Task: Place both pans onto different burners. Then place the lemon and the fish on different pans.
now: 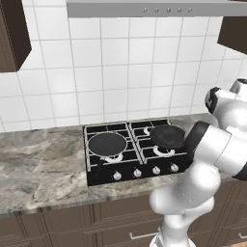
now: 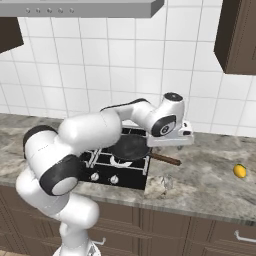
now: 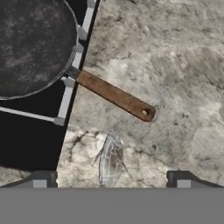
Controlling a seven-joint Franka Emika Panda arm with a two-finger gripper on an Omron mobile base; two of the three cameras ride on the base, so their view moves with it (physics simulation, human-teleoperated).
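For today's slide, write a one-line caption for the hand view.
Open gripper above the fish on the counter, beside a pan on the cooktop.

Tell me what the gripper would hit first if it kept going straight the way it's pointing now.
Probably the fish, lying on the counter between the open gripper tips, just below the pan handle. Depth is hard to judge.

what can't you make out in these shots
- Right pan: in the left base view the arm hides its right edge and handle.
- Fish: in the hand view the bottom band cuts off its lower end; in the right base view it is a faint smudge, too small to read.
- Lemon: right base view, too small for detail.
- Fingers: hand view shows their tips alone, spread wide.
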